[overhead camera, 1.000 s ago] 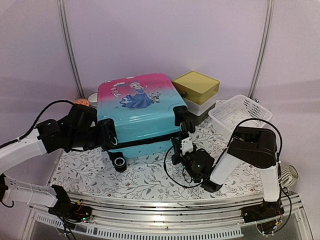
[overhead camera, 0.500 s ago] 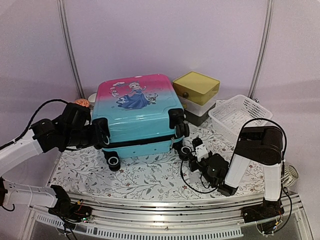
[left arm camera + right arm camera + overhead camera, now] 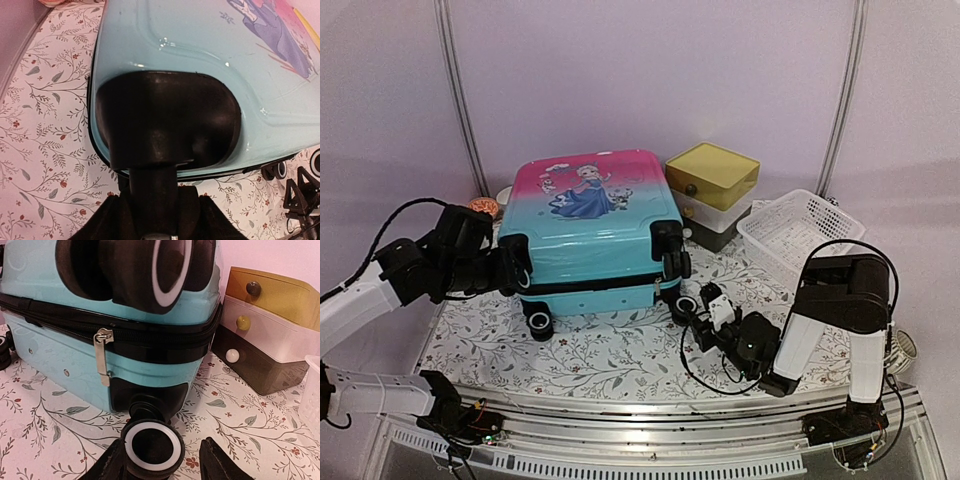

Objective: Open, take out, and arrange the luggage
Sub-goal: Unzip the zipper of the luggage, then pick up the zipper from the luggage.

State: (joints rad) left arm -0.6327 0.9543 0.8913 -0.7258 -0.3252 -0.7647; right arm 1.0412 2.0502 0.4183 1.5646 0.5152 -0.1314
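Observation:
The luggage (image 3: 592, 225) lies flat on the floral mat, a turquoise-to-pink hard shell with the girl print facing up and the black zipper band (image 3: 150, 337) closed. My left gripper (image 3: 517, 262) is at its front left corner, shut on a black wheel (image 3: 156, 195) under the wheel housing (image 3: 165, 120). Low at the front right corner, my right gripper (image 3: 705, 312) stands open. The lower right wheel (image 3: 150, 446) rests against its left finger (image 3: 107, 465), with a gap to the right finger (image 3: 220, 462). A silver zipper pull (image 3: 102, 354) hangs on the band.
A yellow-topped drawer box (image 3: 712, 178) stands right behind the luggage, close to its right side (image 3: 265, 315). A white mesh basket (image 3: 800, 228) sits further right. An orange object (image 3: 483, 206) lies behind my left arm. The mat's front edge runs just before the arm bases.
The luggage has slid left and squared up with my left gripper. My right gripper has opened and backed off to the right, down by the lower right wheel.

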